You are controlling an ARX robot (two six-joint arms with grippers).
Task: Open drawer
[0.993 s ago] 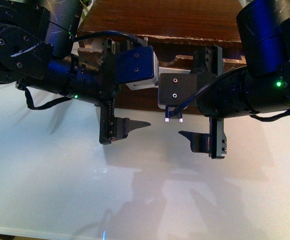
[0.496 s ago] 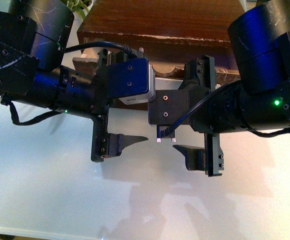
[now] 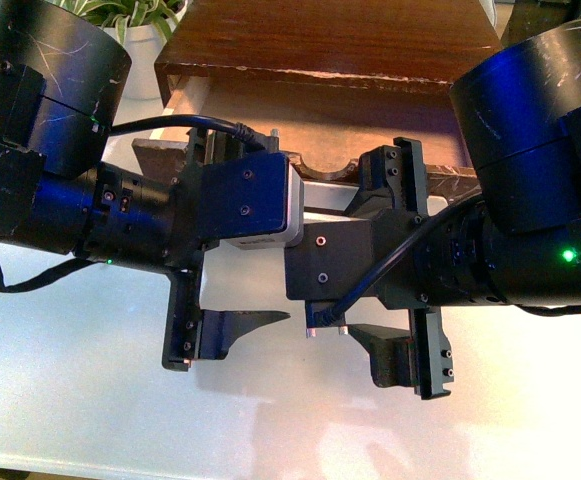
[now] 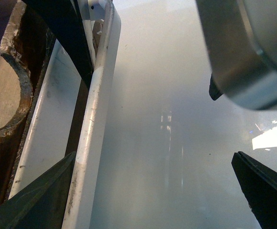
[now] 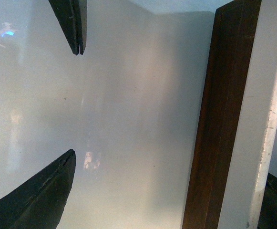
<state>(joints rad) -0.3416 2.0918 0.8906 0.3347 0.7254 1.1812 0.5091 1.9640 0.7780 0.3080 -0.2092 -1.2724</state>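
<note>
The drawer (image 3: pixel 153 152) is a dark brown wooden one with a half-round notch (image 3: pixel 322 168) in its top edge. It stands slid out from the brown cabinet (image 3: pixel 330 35), and its pale inside (image 3: pixel 270 100) shows. My left gripper (image 3: pixel 270 238) is open at the drawer front. In the left wrist view one of its fingers (image 4: pixel 33 200) lies between the white bar handle (image 4: pixel 94 124) and the wood; the other finger (image 4: pixel 264 191) is far off over the table. My right gripper (image 3: pixel 355 262) is open beside it and holds nothing. The right wrist view shows a brown drawer edge (image 5: pixel 221 119).
The glossy white table (image 3: pixel 70 400) spreads in front of the cabinet. A potted plant (image 3: pixel 135 25) stands at the back left next to the cabinet. Both thick arm bodies crowd the middle of the front view.
The drawer front has come nearer, with more of its pale inside showing. Both arms have drawn back toward the camera with it. Both grippers stay open.
</note>
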